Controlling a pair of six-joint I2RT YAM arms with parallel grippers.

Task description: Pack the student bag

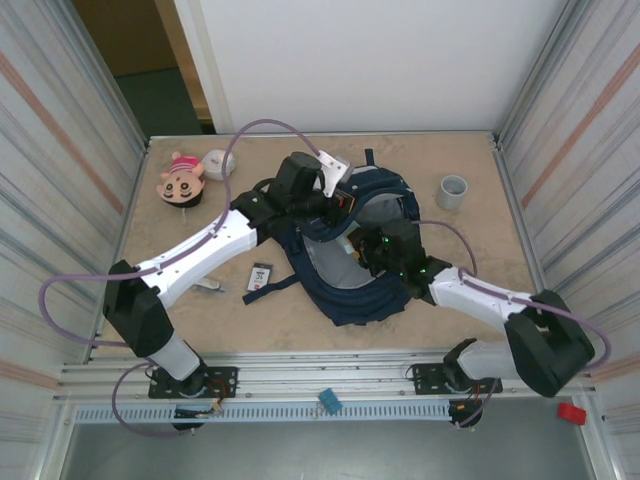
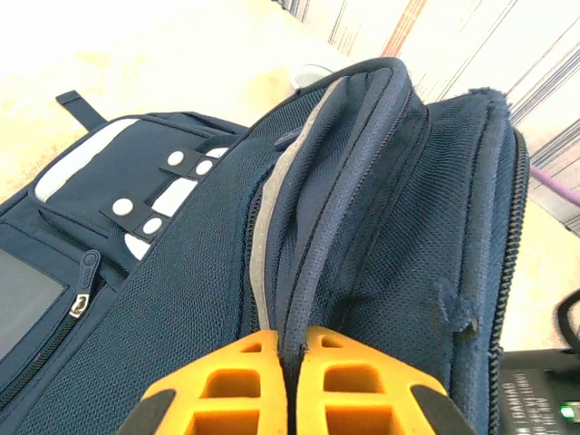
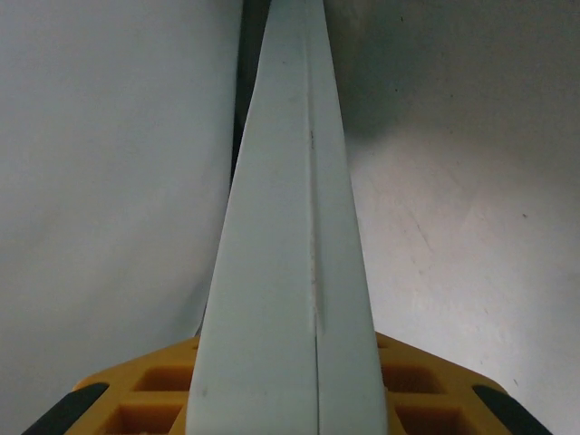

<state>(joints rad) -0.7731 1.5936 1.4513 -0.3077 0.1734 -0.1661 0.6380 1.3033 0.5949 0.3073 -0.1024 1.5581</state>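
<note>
The student bag (image 1: 352, 300), a navy-blue backpack, lies in the middle of the table with its mouth held open and pale grey lining showing. My left gripper (image 1: 335, 207) is shut on the bag's upper rim; in the left wrist view its orange fingers (image 2: 236, 381) pinch the fold of navy fabric (image 2: 313, 254) beside a grey stripe. My right gripper (image 1: 364, 247) reaches into the opening. It is shut on a long pale grey-blue flat object (image 3: 285, 199) with a seam down its middle, which stands between the orange fingers (image 3: 154, 385) against the grey lining.
A small doll (image 1: 180, 178) and a white round thing (image 1: 218, 163) lie at the back left. A grey cup (image 1: 452, 192) stands at the back right. A small black card-like item (image 1: 260, 277) lies left of the bag. Striped walls close in both sides.
</note>
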